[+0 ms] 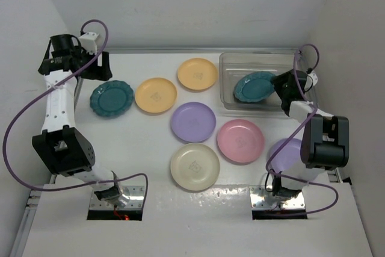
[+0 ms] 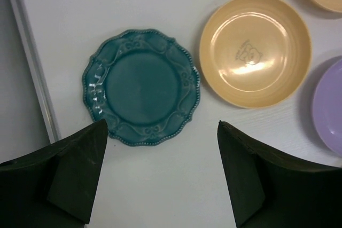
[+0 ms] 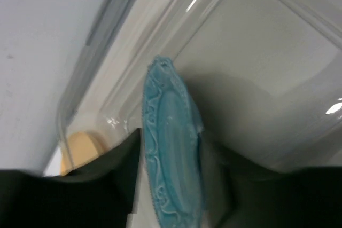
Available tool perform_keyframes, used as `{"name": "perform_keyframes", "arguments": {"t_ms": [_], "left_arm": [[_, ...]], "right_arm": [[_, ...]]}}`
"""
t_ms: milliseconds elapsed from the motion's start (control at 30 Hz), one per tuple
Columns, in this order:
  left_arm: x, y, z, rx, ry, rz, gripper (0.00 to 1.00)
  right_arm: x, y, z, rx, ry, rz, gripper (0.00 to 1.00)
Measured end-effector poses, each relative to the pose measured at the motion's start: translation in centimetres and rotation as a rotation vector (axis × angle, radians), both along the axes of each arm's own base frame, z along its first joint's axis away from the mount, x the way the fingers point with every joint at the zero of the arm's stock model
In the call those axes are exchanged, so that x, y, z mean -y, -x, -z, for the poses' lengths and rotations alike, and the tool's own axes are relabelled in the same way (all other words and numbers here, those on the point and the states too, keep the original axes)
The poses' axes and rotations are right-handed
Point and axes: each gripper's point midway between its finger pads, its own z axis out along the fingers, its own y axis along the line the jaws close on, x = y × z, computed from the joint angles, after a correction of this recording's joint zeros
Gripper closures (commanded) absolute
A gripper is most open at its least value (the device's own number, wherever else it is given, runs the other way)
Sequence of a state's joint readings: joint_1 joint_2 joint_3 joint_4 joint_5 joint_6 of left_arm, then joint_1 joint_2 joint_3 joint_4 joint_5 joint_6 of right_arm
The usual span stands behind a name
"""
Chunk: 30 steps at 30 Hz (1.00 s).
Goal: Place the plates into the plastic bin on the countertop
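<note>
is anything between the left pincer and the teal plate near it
Nothing visible does. The left pincer is open and the teal plate lies flat just ahead of it; the yellow plate sits off to one side, not between them.

Plain white walls [image 1: 180, 4] close in the evenly lit white countertop [image 1: 138, 142].

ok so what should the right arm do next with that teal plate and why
Probably open the right gripper fully and lift away. The teal plate is tilted on edge between its fingers, already inside the plastic bin. Whether it is gripped I cannot tell, so opening wide should let it fall flat.
</note>
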<state>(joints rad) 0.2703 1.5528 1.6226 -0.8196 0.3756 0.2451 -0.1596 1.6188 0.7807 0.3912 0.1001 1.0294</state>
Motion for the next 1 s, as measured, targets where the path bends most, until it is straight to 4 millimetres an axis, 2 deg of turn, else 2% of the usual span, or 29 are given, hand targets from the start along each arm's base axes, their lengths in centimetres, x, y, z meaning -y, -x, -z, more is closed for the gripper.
{"name": "perform_keyframes", "arguments": {"t_ms": [67, 100, 133, 233, 333, 467, 600, 667, 700, 767, 867, 1000], "left_arm": [[-1.6, 0.3, 1.0, -0.015, 0.007, -0.057, 0.14], [-2.5, 0.4, 1.7, -0.028, 0.013, -0.093, 0.14], [-3.0, 0.5, 2.1, -0.035, 0.017, -0.118, 0.14], [-5.9, 0.8, 5.5, -0.106, 0.034, -0.222, 0.13], [-9.0, 0.3, 9.5, -0.182, 0.044, -0.314, 0.12], [-11.5, -0.3, 15.9, -0.305, 0.072, -0.386, 0.12], [-12.6, -0.6, 21.4, -0.408, 0.127, -0.423, 0.15], [-12.8, -0.8, 23.3, -0.431, 0.183, -0.422, 0.24], [-13.1, -1.0, 23.6, -0.43, 0.206, -0.426, 0.27], [-13.7, -1.6, 23.1, -0.391, 0.251, -0.42, 0.33], [-13.6, -2.0, 23.6, -0.376, 0.337, -0.395, 0.44], [-13.1, -2.4, 23.6, -0.354, 0.46, -0.343, 0.56]], "right_arm": [[0.4, -0.4, -0.7, -0.008, 0.027, 0.0, 0.35], [0.6, -0.6, -1.0, -0.016, 0.042, -0.001, 0.26], [0.8, -0.6, -1.1, -0.027, 0.058, 0.002, 0.23], [1.4, -0.9, -1.8, -0.075, 0.116, -0.01, 0.12], [2.3, -1.5, -3.3, -0.111, 0.202, -0.018, 0.0], [2.6, -1.4, -4.5, -0.182, 0.346, -0.035, 0.0], [0.2, -0.5, -5.6, -0.205, 0.439, -0.123, 0.0], [-1.6, 0.1, -7.1, -0.168, 0.477, -0.172, 0.0], [-2.5, 0.4, -8.1, -0.137, 0.491, -0.192, 0.0], [-4.5, 1.0, -10.2, -0.069, 0.513, -0.232, 0.0], [-7.2, 1.5, -13.4, 0.049, 0.525, -0.273, 0.0], [-7.6, 1.9, -15.7, 0.131, 0.521, -0.256, 0.0]]}}
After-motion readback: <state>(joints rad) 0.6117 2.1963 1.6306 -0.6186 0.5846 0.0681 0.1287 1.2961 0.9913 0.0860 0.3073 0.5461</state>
